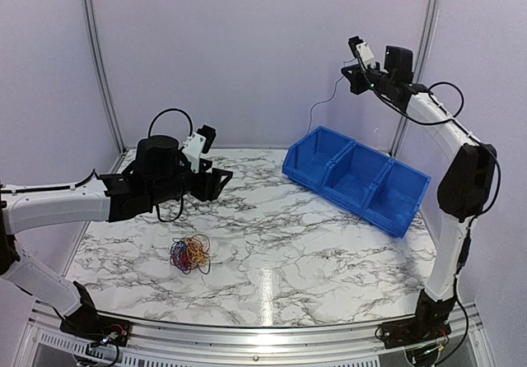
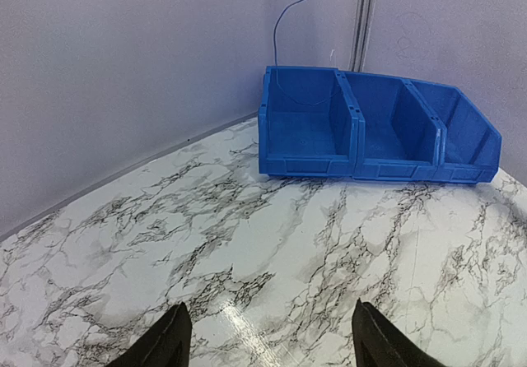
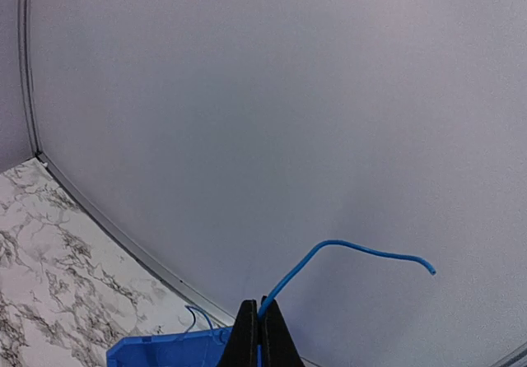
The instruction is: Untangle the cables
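While the right gripper (image 3: 259,318) pinches one blue cable (image 3: 329,248) high above the bins (image 1: 394,212), the tangle (image 1: 190,254) lies unsorted; left gripper (image 2: 268,338) hangs spread, empty.

top: I looked down from behind, far | left wrist: low, faced blue bins (image 2: 379,128) | right wrist: above bins, faced wall (image 3: 329,95) | shared: bins

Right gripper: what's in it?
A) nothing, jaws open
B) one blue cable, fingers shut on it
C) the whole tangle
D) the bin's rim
B: the right wrist view shows the right gripper shut on a blue cable that curls up past its tips, while the tangle lies on the table.
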### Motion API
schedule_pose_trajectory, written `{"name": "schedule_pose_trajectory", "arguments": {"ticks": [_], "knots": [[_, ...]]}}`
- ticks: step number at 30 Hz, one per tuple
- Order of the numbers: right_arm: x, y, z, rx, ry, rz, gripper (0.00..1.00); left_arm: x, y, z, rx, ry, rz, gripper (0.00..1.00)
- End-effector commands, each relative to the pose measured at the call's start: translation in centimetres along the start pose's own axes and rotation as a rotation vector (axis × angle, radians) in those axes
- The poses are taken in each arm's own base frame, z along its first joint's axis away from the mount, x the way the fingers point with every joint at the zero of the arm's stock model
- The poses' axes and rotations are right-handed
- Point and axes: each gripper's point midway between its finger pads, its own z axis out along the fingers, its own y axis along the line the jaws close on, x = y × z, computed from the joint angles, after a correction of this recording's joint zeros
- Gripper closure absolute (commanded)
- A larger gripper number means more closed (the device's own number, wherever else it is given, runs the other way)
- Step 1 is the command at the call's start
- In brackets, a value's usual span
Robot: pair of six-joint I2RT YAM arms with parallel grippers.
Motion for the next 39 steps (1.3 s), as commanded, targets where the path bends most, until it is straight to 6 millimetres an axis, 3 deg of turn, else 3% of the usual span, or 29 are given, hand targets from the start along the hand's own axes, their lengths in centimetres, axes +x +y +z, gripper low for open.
{"name": "schedule_pose_trajectory", "arguments": {"ticks": [1,8,17,22,25,30,32,35,39], "knots": [[5.6,-3.2,1.4,0.071,0.089,0.023,1.00,-0.8,0.1,-0.6,0.004,-0.035,-0.007,0.31],[13.6,-0.7,3.1,-0.055,0.249,0.091,1.00,-0.8,0.2,-0.6,0.003,-0.034,-0.004,0.31],[20.4,2.9,4.2,-0.177,0.409,0.132,1.00,-0.5,0.1,-0.4,0.003,-0.026,-0.001,0.31],[22.5,3.9,4.4,-0.196,0.468,0.123,1.00,-0.3,0.1,-0.3,0.005,-0.022,-0.001,0.31],[21.1,4.7,3.8,-0.234,0.455,0.139,1.00,-0.4,0.2,-0.3,0.002,-0.023,0.001,0.31],[12.5,4.8,1.0,-0.217,0.263,0.134,1.00,-0.4,0.1,-0.3,0.003,-0.022,0.003,0.31],[10.5,4.7,0.3,-0.202,0.233,0.114,1.00,-0.4,0.0,-0.3,0.009,-0.024,0.001,0.31],[9.1,4.8,-0.4,-0.200,0.233,0.107,1.00,-0.5,0.0,-0.3,0.013,-0.025,-0.002,0.31],[9.5,5.1,-1.2,-0.206,0.256,0.108,1.00,-0.6,0.0,-0.5,0.012,-0.029,-0.002,0.31]]}}
